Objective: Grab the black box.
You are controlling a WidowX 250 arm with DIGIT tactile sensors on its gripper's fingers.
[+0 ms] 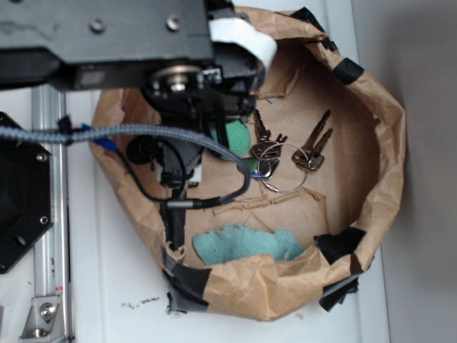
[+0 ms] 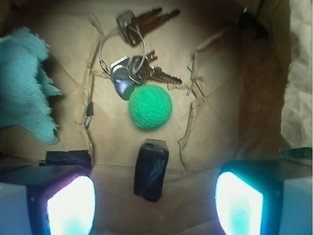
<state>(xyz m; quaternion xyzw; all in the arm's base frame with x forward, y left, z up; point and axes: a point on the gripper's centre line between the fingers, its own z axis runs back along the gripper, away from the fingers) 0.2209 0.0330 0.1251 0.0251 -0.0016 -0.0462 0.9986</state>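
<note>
Torn brown paper liner (image 2: 220,122) (taped rim) under black box (image 2: 151,170), white table (image 1: 114,279).

black box (image 2: 151,169): glossy black, grey scuffed sheen | ball (image 2: 150,107): green, dimpled pattern | cloth (image 2: 24,83): teal (woven texture) | keys (image 2: 139,68): silver metal | paper bag (image 2: 220,112): brown, black tape patches | gripper (image 2: 155,205) pads (image 2: 71,205): glowing white-cyan

Between the fingers (image 2: 73,205) lies the black box (image 2: 151,170), glossy with a greyish scuffed sheen. Beyond it sit a dimpled matt green ball (image 2: 150,107) and shiny metal keys (image 2: 134,68). The brown paper surface (image 2: 220,98) is creased and torn; the teal cloth (image 2: 24,98) looks ribbed.
</note>
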